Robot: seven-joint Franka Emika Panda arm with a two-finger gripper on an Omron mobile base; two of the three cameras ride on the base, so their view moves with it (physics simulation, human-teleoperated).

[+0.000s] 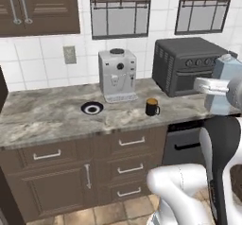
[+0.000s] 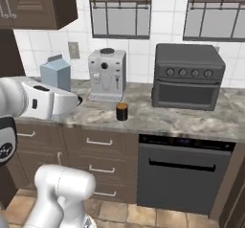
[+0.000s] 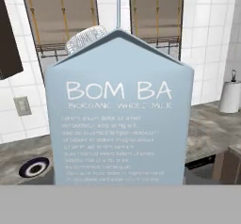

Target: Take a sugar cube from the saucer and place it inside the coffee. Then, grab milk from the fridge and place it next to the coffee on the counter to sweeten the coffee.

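My gripper (image 1: 216, 85) is shut on the milk (image 1: 229, 83), a pale blue carton with a gabled top, and holds it in the air close to me, short of the counter's (image 1: 47, 117) middle. In the hand view the milk (image 3: 117, 115) stands close and upright and hides the fingers. From the right base view the milk (image 2: 55, 73) shows behind my white hand. The black coffee mug (image 1: 151, 107) (image 2: 122, 111) stands on the counter, left of and below the carton. Further left lies the saucer (image 1: 92, 108) (image 3: 34, 167). The sugar cube is too small to make out.
A grey coffee machine (image 1: 117, 75) stands against the wall behind the saucer and mug. A dark toaster oven (image 1: 189, 65) takes up the counter's right end, above a dishwasher (image 2: 184, 174). A paper towel roll (image 3: 230, 97) stands far right. Dark drawers run under the counter.
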